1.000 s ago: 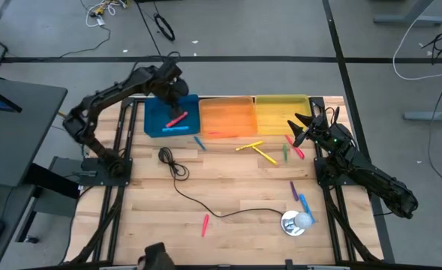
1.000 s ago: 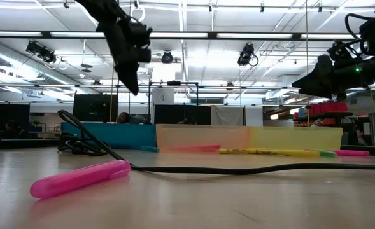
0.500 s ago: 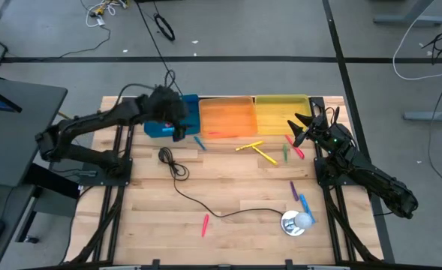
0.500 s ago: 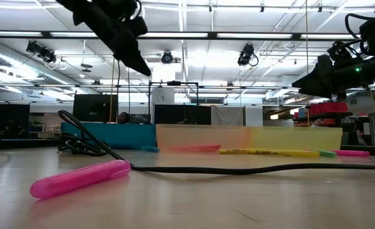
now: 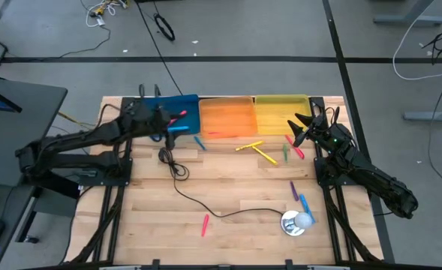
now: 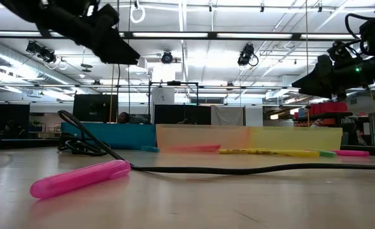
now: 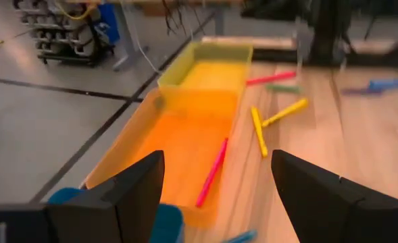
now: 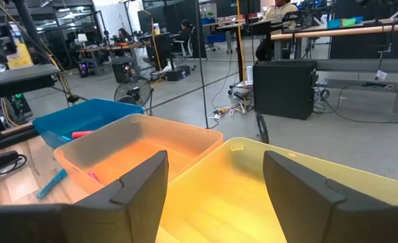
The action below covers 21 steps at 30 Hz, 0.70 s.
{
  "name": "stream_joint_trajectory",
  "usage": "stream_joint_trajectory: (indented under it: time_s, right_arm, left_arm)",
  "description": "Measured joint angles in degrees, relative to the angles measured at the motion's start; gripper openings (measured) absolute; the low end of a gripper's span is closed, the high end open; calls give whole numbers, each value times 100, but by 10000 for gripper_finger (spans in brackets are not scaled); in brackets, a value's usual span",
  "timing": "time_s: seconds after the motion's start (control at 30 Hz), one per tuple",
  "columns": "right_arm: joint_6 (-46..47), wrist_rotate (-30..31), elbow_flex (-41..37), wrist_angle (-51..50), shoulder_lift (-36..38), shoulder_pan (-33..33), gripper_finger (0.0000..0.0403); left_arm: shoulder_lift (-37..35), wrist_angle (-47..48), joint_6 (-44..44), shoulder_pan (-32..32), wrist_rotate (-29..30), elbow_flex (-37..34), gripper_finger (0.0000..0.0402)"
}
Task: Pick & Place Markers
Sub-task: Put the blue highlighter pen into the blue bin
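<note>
Markers lie scattered on the wooden table: a pink one (image 5: 205,223) near the front, two yellow (image 5: 249,145), a green (image 5: 285,154), a red (image 5: 296,148), a purple (image 5: 293,189) and blue ones (image 5: 199,141). A red marker (image 5: 179,115) and a blue one lie in the blue tray (image 5: 183,105). A pink marker (image 7: 212,172) lies in the orange tray (image 5: 228,112). My left gripper (image 5: 168,124) hovers open at the blue tray's near left corner, nothing between its fingers (image 7: 117,196). At the table's right edge, beside the yellow tray (image 5: 281,109), my right gripper (image 5: 299,127) waits open.
A thin black cable (image 5: 177,171) runs from a coil beside the blue tray across the table to a round silver-white object (image 5: 296,222) at the near right. The three trays stand in a row along the far edge. Bare wood lies at the near left.
My left gripper has drawn back from above the blue tray toward the table's near edge, rising a little. It has tipped up from pointing steeply down to nearly level. Its fingers stay open. The markers in the tray lie as before.
</note>
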State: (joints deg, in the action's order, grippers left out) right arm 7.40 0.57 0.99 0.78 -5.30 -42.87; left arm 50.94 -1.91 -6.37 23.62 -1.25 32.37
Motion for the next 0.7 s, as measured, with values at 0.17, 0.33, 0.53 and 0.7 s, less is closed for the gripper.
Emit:
stream_joint_trajectory:
  time_s: [0.17,0.33,0.53,0.7]
  right_arm:
    - [-1,-1,0,0,1,0,245]
    - [2,-2,0,0,1,0,245]
    - [1,-2,0,0,2,0,245]
    - [2,-1,0,0,0,1,245]
  left_arm:
    - [-658,-1093,310,0,358,-811,280]
    - [-1284,-2230,577,2,423,-1790,280]
    - [-1936,-2557,580,2,205,-2581,280]
    - [-2419,-2569,590,2,-120,-2978,280]
